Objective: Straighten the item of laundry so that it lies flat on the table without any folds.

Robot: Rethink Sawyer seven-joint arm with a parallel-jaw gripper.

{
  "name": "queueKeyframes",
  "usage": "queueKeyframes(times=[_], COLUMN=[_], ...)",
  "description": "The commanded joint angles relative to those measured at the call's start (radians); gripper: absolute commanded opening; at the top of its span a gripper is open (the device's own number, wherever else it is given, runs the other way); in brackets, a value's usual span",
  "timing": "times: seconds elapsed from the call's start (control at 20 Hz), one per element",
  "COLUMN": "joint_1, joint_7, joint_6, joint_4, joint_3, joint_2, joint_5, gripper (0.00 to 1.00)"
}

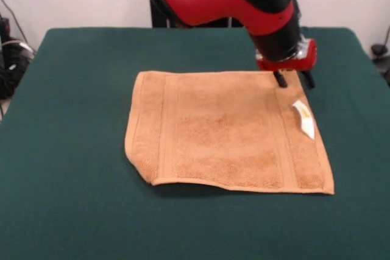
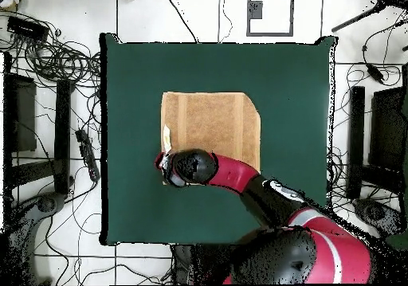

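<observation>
With its two dark fingers spread apart and empty, the tool point(image 1: 293, 79) stands at the far corner of the towel point(image 1: 228, 132) on the tag side — one tip on the terry, the other just off its edge. The towel lies near the middle of the green worktop point(image 1: 73, 89), almost flat; its white tag point(image 1: 303, 118) is turned up, and the near corner on the opposite side looks tucked under. The judgement: that clipped corner is what remains, so the tool should cross over, nip only the folded layer and draw it outward, low and slow — a deep pinch would drag the whole cloth.
</observation>
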Motion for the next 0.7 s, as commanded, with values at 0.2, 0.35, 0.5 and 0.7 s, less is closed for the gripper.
queueKeyframes(times=[0.2, 0.35, 0.5, 0.7], joint_1=[0.139, 0.126, 0.136, 0.158], joint_7=[0.263, 0.243, 0.215, 0.177], joint_6=[0.08, 0.2, 0.352, 0.542], joint_4=[0.217, 0.219, 0.166, 0.068], joint_3=[0.091, 0.087, 0.038, -0.045], joint_2=[-0.021, -0.106, -0.181, -0.227], joint_5=[0.179, 0.23, 0.244, 0.197], gripper=[1.0, 1.0, 1.0, 1.0])
